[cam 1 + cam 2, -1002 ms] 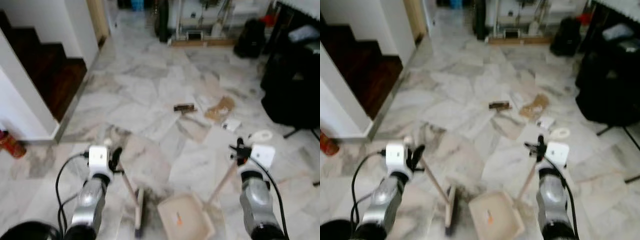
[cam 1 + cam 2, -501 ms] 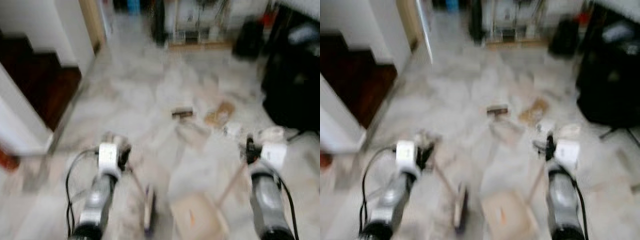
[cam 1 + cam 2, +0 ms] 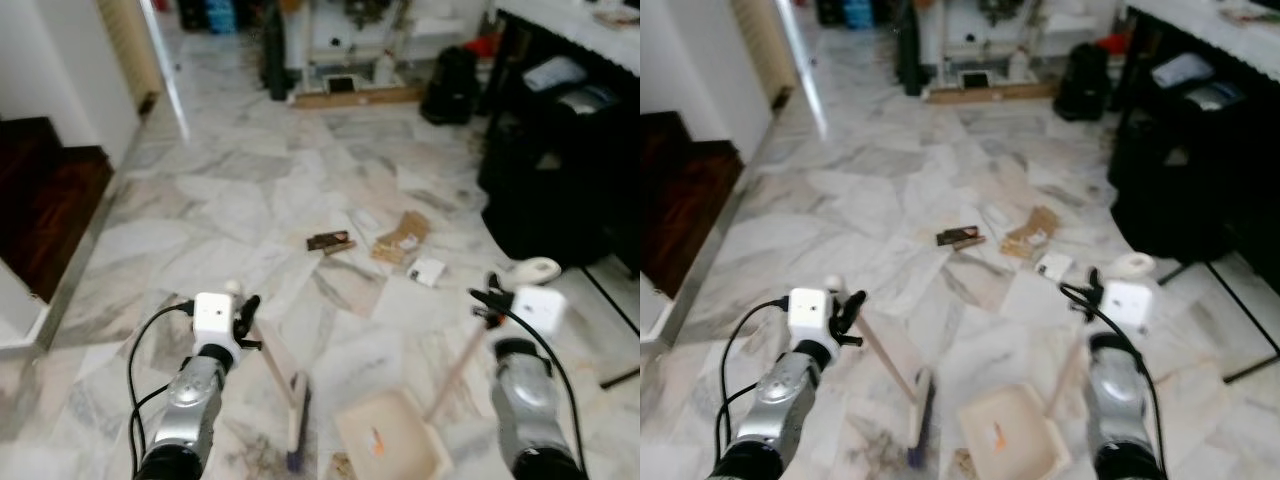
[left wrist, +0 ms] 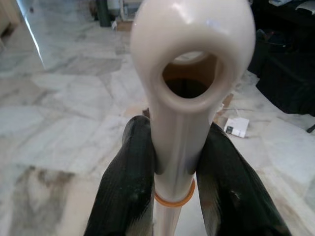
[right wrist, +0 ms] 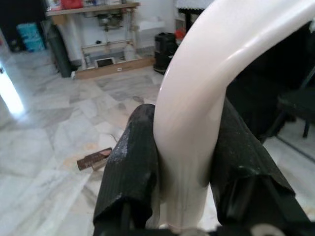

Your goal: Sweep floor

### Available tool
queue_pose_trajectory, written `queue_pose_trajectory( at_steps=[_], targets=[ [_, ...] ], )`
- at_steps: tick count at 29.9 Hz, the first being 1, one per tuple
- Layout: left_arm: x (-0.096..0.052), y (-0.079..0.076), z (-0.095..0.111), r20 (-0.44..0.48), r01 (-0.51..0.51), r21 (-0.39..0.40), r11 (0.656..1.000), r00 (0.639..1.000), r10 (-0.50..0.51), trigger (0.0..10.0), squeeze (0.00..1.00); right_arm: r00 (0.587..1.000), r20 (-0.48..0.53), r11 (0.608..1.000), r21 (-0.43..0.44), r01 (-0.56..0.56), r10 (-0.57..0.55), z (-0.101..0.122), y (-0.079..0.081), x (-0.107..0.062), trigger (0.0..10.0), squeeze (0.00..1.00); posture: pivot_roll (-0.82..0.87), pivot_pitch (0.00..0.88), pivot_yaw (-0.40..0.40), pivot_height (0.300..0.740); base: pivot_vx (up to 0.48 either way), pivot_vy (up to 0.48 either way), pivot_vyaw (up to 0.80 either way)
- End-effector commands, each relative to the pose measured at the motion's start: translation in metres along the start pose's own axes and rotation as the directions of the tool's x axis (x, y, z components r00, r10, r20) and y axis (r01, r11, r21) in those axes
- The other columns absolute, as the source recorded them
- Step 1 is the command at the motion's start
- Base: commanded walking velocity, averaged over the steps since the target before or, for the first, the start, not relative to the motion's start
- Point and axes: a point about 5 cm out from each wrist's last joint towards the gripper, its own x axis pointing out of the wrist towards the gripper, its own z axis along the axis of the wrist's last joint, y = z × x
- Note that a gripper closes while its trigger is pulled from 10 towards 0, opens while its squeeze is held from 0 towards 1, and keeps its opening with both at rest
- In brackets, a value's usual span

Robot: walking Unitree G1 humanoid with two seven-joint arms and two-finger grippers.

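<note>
— What's nearest?

— Left end effector clenched on a cream long-handled broom; right end effector clenched on a cream plastic dustpan.

— Farther?

— Brown wrapper and cardboard scraps on marble floor. Best walk closer, then sweep toward the pan.

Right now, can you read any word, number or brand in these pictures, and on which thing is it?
None can be read.
Brown wrapper: print too blurred.
White card: marks too small.
Dustpan: an orange mark, not readable.
</note>
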Motion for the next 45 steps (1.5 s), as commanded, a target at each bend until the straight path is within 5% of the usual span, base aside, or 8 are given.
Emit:
queue_pose_trajectory(
  at_steps=[1, 45],
  targets=[
    [0.0026, 0.0021, 0.0073, 0.029, -0.004, 0.010, 1.000, 1.000, 0.004, 10.0, 0.00, 1.000, 0.017, 1.000, 0.001, -0.001, 0.000, 0.0037, 0.0018, 0.0024, 10.0, 0.00, -0.06, 0.000, 0.049, 0.740, 0.337, 0.000, 0.00],
    [-0.0002, 0.0032, 0.0080, 0.037, -0.012, 0.008, 1.000, 0.999, 0.011, 10.0, 0.00, 1.000, 0.016, 1.000, 0.005, -0.015, 0.015, 0.0029, 0.0070, 0.0006, 10.0, 0.00, -0.06, 0.000, 0.037, 0.740, 0.337, 0.000, 0.00]
  ],
)
